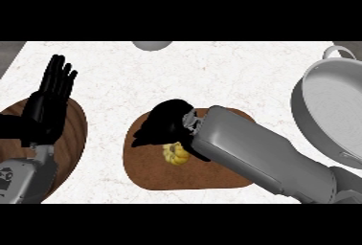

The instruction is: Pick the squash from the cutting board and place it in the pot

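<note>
Brown wood is the material of the cutting board, which lies on the white marbled counter near the middle of the view. On this board sits the small yellow squash, and the right hand is directly above it, with the black fingers extended to the left, so it looks like the hand is not yet closing around the squash. The grey pot stands at the right edge of the counter, well apart from the board. The left hand shows at the left side, open, fingers straight and pointing up, over a second brown board.
</note>
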You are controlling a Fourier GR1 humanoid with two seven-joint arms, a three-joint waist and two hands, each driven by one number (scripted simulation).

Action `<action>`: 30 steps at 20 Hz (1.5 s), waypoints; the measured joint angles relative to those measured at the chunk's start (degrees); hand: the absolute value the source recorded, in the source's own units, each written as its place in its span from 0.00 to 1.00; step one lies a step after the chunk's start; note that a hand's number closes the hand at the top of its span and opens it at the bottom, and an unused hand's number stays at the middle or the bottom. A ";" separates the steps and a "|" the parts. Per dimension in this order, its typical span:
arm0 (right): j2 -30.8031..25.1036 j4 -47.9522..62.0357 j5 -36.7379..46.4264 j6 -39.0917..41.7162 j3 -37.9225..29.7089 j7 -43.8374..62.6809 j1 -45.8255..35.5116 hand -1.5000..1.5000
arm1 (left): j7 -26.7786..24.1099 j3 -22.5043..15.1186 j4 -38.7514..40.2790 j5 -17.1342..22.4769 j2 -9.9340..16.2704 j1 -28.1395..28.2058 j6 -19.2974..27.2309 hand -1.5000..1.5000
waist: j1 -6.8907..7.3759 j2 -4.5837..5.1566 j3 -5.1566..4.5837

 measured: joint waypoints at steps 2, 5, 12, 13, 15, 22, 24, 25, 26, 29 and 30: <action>0.34 -0.99 1.57 -0.18 -0.11 -0.35 1.44 0.00 | 0.27 0.36 -0.02 -0.56 -0.45 -0.32 0.03 0.50 | -0.07 0.00 0.00; 0.36 -0.58 4.95 -1.41 0.14 -1.70 2.72 0.00 | 1.12 0.59 -0.12 -1.25 -1.23 -0.65 -0.05 0.50 | -0.05 0.02 0.00; 1.37 1.36 12.37 -3.23 0.22 -2.36 5.85 0.00 | 0.50 2.22 0.77 -1.91 -1.93 -0.55 -2.22 0.50 | -0.06 0.04 -0.01; 2.18 2.28 13.40 -3.96 0.38 -2.49 6.37 0.00 | 0.46 2.12 1.58 -2.43 -2.59 -1.32 -1.83 0.50 | -0.09 0.06 0.00; 2.89 3.53 15.25 -4.94 0.41 -3.86 7.30 0.00 | 1.26 1.85 1.05 -3.34 -3.46 -1.58 -1.09 0.50 | -0.06 0.07 0.00; 6.05 11.36 20.87 -9.71 -0.81 -9.17 8.75 0.00 | 2.69 3.90 0.69 -3.57 -2.99 -2.09 -3.19 0.50 | 0.10 0.11 0.00; 6.56 11.20 22.30 -9.90 -0.68 -9.34 10.54 0.00 | 2.59 3.46 0.44 -4.63 -3.94 -1.87 -2.65 0.50 | -0.06 0.02 0.01; 7.06 12.01 22.53 -9.91 -0.72 -9.66 10.18 1.00 | 2.54 3.64 0.92 -4.79 -4.20 -2.23 -2.67 0.50 | -0.05 -0.04 0.00; 6.71 11.74 22.99 -10.19 -0.48 -10.83 10.19 1.00 | 2.13 3.93 1.32 -4.64 -4.40 -2.18 -2.98 0.50 | -0.05 -0.10 0.05; 6.42 12.07 24.49 -13.02 0.28 -14.04 9.78 1.00 | 2.69 4.19 0.95 -4.79 -4.28 -2.37 -3.30 0.50 | 0.08 -0.40 0.17; 6.35 11.50 25.17 -14.07 0.53 -14.41 10.29 1.00 | 2.96 4.49 0.37 -4.65 -3.98 -1.99 -3.55 0.50 | 0.04 -0.55 0.20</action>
